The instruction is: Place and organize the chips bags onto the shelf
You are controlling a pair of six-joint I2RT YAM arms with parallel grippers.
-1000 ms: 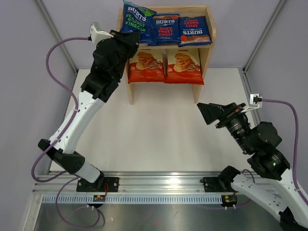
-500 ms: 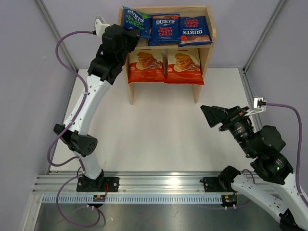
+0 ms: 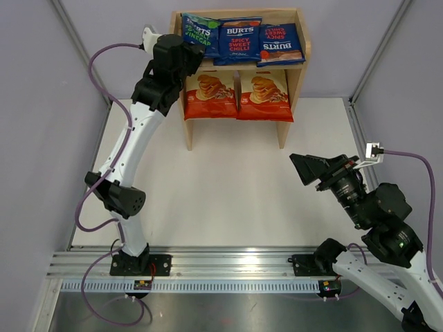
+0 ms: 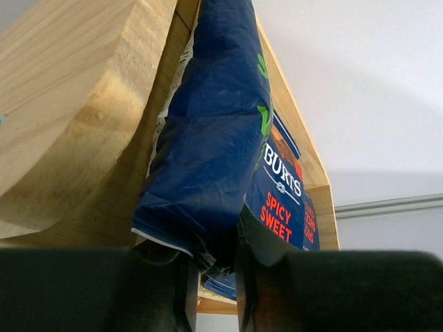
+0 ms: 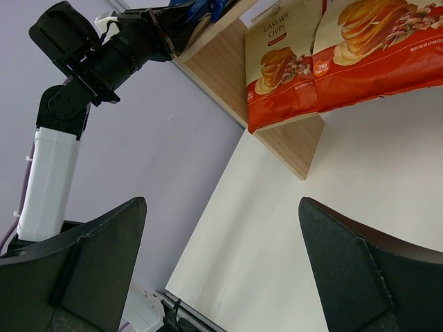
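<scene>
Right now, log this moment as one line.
left fingers: shut on blue-green bag, top tier, left end | right fingers: open | shelf: two dark blue bags on top, two cassava bags below

My claw (image 5: 221,207) is spread wide above the white surface (image 5: 277,249). Ahead, two cassava chips bags (image 5: 280,69) sit side by side on the wooden shelf's (image 5: 291,149) lower tier, and the left arm (image 5: 104,55) reaches its top.

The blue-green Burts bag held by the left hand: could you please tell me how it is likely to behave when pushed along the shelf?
Probably floppy: the blue-green bag creases and bulges where the left hand pinches its edge. Likely light, since that pinch alone seems to hold it tilted. Its film may slide over the Spicy Sweet Chilli bag beside it.
</scene>
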